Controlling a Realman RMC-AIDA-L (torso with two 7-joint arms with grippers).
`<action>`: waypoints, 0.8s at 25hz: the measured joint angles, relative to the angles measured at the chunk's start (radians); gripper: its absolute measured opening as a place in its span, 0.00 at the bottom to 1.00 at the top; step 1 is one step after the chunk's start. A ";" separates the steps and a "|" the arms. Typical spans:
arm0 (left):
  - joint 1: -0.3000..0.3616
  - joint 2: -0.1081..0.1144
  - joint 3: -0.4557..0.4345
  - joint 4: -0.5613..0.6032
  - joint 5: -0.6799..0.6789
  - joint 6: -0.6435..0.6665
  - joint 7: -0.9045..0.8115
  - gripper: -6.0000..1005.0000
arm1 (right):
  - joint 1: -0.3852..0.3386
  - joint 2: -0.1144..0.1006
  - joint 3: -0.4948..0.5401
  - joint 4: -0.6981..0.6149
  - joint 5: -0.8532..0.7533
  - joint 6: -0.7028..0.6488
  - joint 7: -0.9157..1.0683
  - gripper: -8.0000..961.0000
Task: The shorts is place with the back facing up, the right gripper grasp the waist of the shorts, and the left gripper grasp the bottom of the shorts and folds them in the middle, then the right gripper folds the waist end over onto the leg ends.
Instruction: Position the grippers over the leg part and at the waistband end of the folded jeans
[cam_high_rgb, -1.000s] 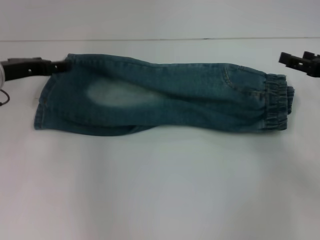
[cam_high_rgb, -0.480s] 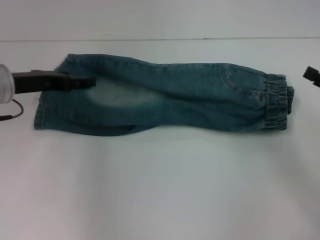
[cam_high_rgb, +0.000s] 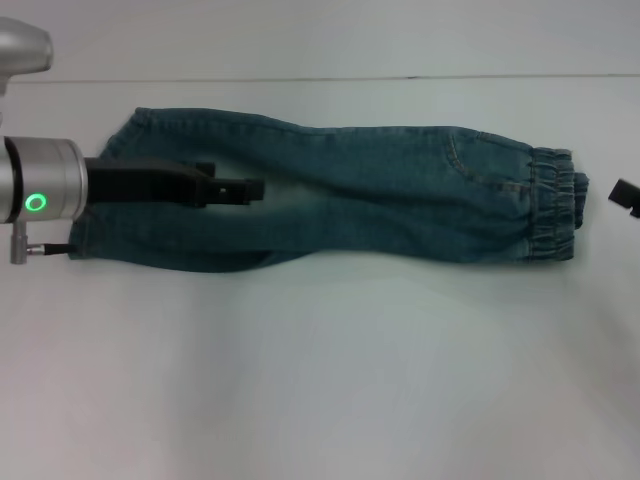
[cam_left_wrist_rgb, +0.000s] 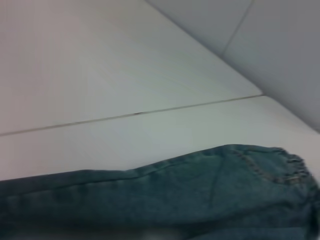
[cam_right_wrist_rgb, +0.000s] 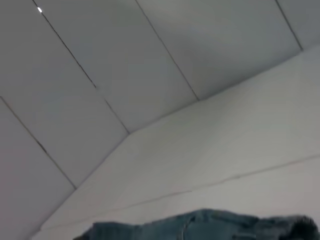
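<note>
The blue denim shorts (cam_high_rgb: 380, 190) lie flat on the white table, folded lengthwise. The elastic waist (cam_high_rgb: 552, 205) is at the right and the leg ends (cam_high_rgb: 95, 215) at the left. My left gripper (cam_high_rgb: 245, 188) reaches in from the left and hangs over the leg part of the shorts, holding nothing that I can see. Only a dark tip of my right gripper (cam_high_rgb: 625, 195) shows at the right edge, just beyond the waist and apart from it. The denim also fills the low part of the left wrist view (cam_left_wrist_rgb: 175, 195) and the right wrist view (cam_right_wrist_rgb: 200, 225).
The white table (cam_high_rgb: 320, 370) stretches wide in front of the shorts. A thin seam (cam_high_rgb: 300, 78) runs along its back, with a pale wall behind. A cable (cam_high_rgb: 45, 248) hangs from the left wrist near the leg ends.
My left arm has swung from the far corner of the leg ends rightward, out over the shorts. My right gripper has drawn back to the right edge.
</note>
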 joint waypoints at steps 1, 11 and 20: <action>0.000 0.000 0.003 -0.001 -0.005 0.005 0.000 0.91 | 0.001 -0.004 0.001 0.009 -0.011 0.001 0.000 0.94; -0.019 0.005 0.008 -0.027 -0.059 0.036 -0.003 0.91 | 0.013 -0.011 0.004 0.026 -0.103 0.022 0.010 0.94; -0.048 0.028 -0.002 -0.040 -0.071 0.081 -0.025 0.91 | 0.041 -0.031 0.004 0.026 -0.174 0.041 0.067 0.94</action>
